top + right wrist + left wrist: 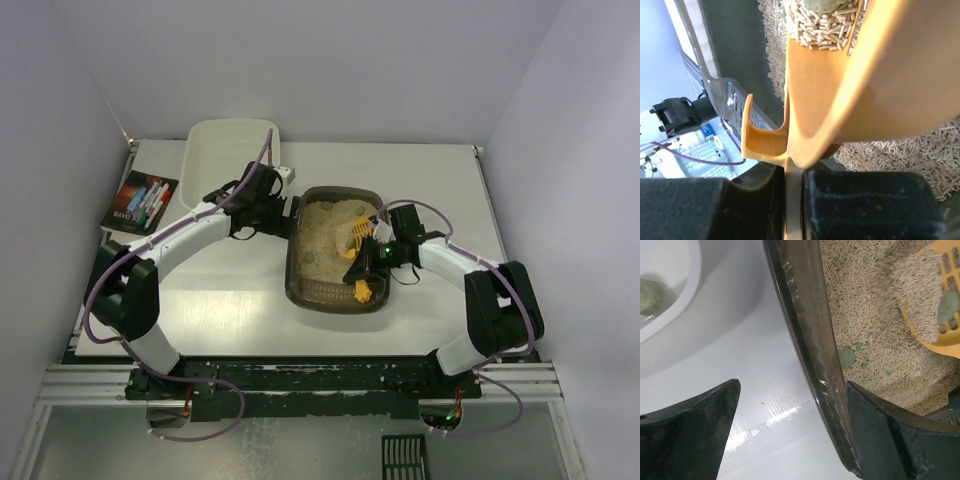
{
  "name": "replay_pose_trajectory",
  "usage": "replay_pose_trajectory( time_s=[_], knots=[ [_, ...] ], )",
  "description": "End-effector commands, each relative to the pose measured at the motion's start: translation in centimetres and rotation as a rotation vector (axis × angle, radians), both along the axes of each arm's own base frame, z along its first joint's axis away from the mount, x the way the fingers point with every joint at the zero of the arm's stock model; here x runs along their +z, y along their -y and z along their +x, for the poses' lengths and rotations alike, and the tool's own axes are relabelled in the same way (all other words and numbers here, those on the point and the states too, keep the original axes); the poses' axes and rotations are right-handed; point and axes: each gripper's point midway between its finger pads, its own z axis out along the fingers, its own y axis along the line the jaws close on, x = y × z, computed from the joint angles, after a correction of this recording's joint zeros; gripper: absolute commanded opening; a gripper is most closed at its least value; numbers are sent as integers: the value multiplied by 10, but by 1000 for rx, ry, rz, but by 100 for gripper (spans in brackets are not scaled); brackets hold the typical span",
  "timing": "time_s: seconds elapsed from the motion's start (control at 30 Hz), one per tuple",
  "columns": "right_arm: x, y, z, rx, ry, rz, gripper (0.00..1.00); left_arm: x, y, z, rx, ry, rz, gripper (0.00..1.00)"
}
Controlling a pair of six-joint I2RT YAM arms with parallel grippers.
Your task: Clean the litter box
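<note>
top-down view of a table (230,300). the litter box (292,272), a dark tray filled with beige pellets (865,290), sits at the middle between two robot arms. the right gripper (372,262), over the box's right half, is clamped tight on the handle of a yellow scoop (361,290). the scoop carries a heap of pellets and a grey-green clump (946,305). the left gripper (272,212) has its jaws wide apart and hovers just beside and above the box's left wall. a white tub (230,150) lies beyond the box's far-left corner and already holds one green lump (649,295). the job looks partly done: small green bits (846,356) are left in the litter, and the loaded scoop is not yet emptied.
</note>
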Motion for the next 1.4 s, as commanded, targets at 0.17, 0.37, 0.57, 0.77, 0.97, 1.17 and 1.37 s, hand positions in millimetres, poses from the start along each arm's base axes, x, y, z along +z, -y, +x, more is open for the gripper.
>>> replay_pose_trajectory(
  time_s=[0.17,0.37,0.57,0.77,0.97,1.17,1.37],
  knots=[
    [19,-14,-12,-53,68,206,0,25,-4,3,-22,48,44,98],
    [31,-23,-5,-88,168,343,0,39,-13,8,-51,107,103,99],
    [44,-29,-1,-45,271,415,0,42,-25,7,-62,131,163,98],
    [64,-32,-15,17,329,534,0,37,-45,1,-79,134,271,97],
    [78,-32,-36,37,320,679,0,42,-68,-11,-98,175,340,98],
    [85,-30,-49,37,288,790,0,42,-75,-32,-147,135,341,97],
    [85,-33,-47,55,287,806,0,39,-71,-47,-240,108,309,97]
  ],
)
